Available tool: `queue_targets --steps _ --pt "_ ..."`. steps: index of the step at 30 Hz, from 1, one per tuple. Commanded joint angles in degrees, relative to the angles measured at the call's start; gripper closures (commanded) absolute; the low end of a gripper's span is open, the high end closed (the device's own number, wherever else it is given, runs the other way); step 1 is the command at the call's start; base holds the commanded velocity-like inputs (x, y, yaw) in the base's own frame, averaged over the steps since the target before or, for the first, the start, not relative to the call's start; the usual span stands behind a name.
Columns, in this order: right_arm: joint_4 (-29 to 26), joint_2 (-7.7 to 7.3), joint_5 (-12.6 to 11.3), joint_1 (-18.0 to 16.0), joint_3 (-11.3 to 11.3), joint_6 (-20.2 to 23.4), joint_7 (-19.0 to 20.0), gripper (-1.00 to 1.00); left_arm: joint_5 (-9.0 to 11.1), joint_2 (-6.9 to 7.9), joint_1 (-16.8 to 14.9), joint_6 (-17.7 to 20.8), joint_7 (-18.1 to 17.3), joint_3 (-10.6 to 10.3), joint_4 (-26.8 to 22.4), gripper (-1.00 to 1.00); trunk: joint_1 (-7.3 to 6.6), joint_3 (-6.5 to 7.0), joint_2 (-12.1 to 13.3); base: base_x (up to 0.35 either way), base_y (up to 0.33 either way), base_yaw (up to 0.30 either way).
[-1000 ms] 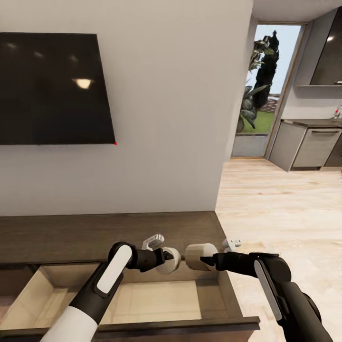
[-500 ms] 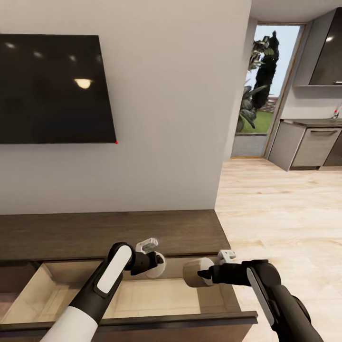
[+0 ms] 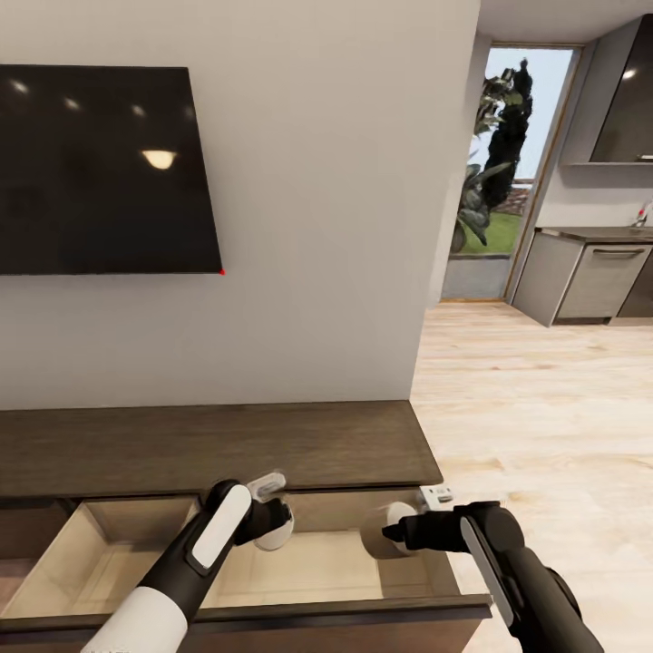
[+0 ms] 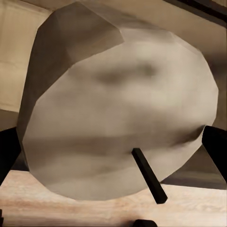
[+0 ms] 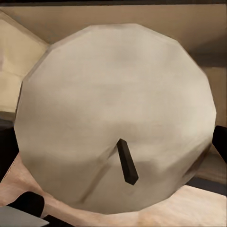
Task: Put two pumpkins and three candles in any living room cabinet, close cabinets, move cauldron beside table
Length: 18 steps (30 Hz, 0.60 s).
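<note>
Dark-brown wood is running across the lower part of the head view: the cabinet [image 3: 272, 444] is standing against the wall under the black television [image 3: 100, 168], and its right-hand drawer [image 3: 317, 562] is pulled out, showing a pale beige inside.

Both arms are reaching over that open drawer. The left gripper [image 3: 277, 528] is clamped on one white candle [image 3: 272, 535], and the right gripper [image 3: 392, 537] is clamped on a second candle [image 3: 379, 533]. In each wrist view a candle's round face and dark wick are pointing back at the camera, [image 4: 118, 113] and [image 5: 116, 118], so each candle's axis is lying along the fingers, not upright.

The drawer floor is lying directly below both candles, and neither one is touching it; the right one is hanging near the drawer's right wall.

Compared with a second ago, both grippers are sitting lower, now inside the drawer opening instead of level with the cabinet top, and slightly farther apart.
</note>
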Motion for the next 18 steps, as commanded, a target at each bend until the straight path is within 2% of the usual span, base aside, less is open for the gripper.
queue_targets --steps 1,5,8,11,15,18 --pt "0.45 0.07 0.07 -0.05 0.36 0.14 -0.34 1.0 0.56 -0.07 -0.1 -0.51 0.47 -0.13 0.81 1.0 -0.01 -0.05 -0.03 0.0 0.0 0.0" --pt "1.26 0.26 0.12 -0.05 0.67 0.06 -0.48 1.0 -0.15 -0.23 -0.14 -1.48 0.34 -0.3 1.59 1.0 -0.01 -0.05 -0.03 0.0 0.0 0.0" --pt "1.29 0.83 0.14 -0.05 0.72 0.07 -0.66 1.0 -2.05 -0.42 -0.14 -1.91 0.3 -0.33 1.74 1.0 -0.01 -0.05 -0.03 0.0 0.0 0.0" --pt "0.25 2.69 0.14 -0.09 0.69 0.56 -2.5 1.0 -3.33 -0.48 -0.15 -2.7 0.25 -0.29 1.77 1.0 -0.01 -0.05 -0.03 0.0 0.0 0.0" --pt "0.05 5.33 0.07 -0.19 0.64 0.96 -7.29 1.0 -3.73 -0.49 -0.15 -4.12 0.22 -0.34 1.92 1.0 -0.01 -0.05 -0.03 0.0 0.0 0.0" --pt "0.64 6.58 -0.07 -0.3 0.65 0.83 -10.12 1.0 -3.79 -0.5 -0.14 -4.4 0.22 -0.35 1.95 1.0 -0.01 -0.05 -0.03 0.0 0.0 0.0"
